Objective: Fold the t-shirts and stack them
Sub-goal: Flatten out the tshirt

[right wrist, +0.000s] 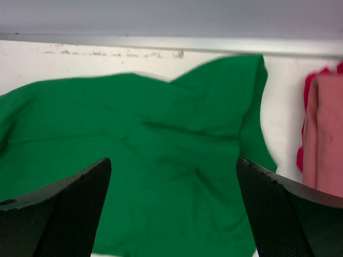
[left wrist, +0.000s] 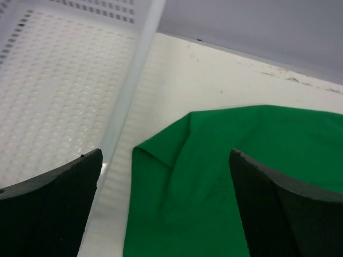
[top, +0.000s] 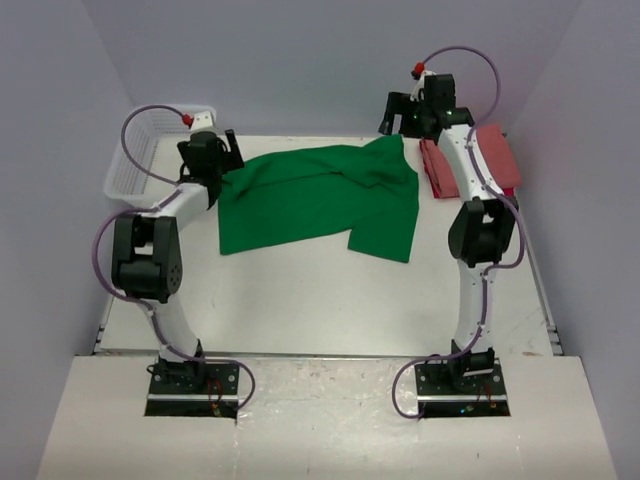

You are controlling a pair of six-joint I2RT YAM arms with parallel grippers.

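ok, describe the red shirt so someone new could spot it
Start at the white table and go to its far right corner. Right of the spread green shirt lies the red shirt. It alone is salmon-red and folded narrow.

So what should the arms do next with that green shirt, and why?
Probably lower both open grippers and pinch the far corners of the green t-shirt. The left gripper hangs over its left corner by the basket, the right gripper over its right corner near the salmon-red t-shirt, and neither holds cloth. The shirt lies spread but unfolded, so folding toward the arms seems next.
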